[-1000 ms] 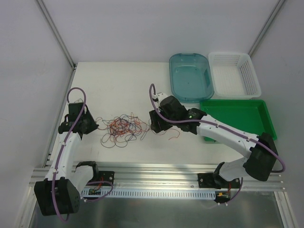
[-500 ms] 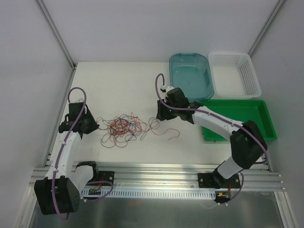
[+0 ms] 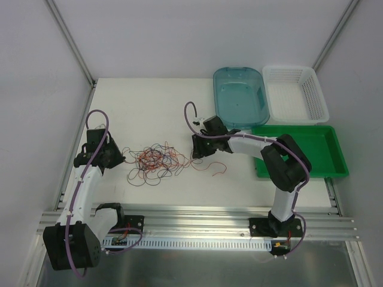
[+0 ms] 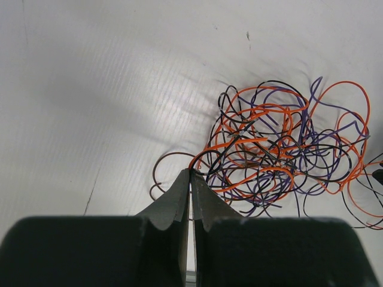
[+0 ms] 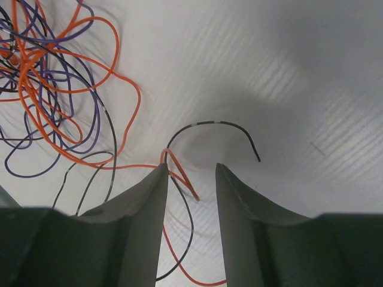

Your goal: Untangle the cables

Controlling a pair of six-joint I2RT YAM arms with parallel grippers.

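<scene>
One tangle of cables [image 3: 157, 161] lies on the desk [image 3: 143, 101]; two arms flank it; left arm [image 3: 84, 182] bent low at its left edge, jaws clenched; right arm [image 3: 251, 143] stretched leftward, jaws parted astride an orange strand; back right, one teal bin [image 3: 240, 95], one white basket [image 3: 296, 92], one green tray [image 3: 299, 149].

left gripper [image 4: 190, 173] clamped tight; right gripper [image 5: 190, 171] parted, both angled downward

Pretty bare setup: a matte white desk [image 3: 143, 101] boxed in by plain white walls [image 3: 191, 36], with slim aluminium posts [image 3: 70, 40] in the back corners. A slotted aluminium rail [image 3: 197, 218] runs along the near edge, with brushed metal sheet [image 3: 197, 269] below. Soft, even lighting.
</scene>
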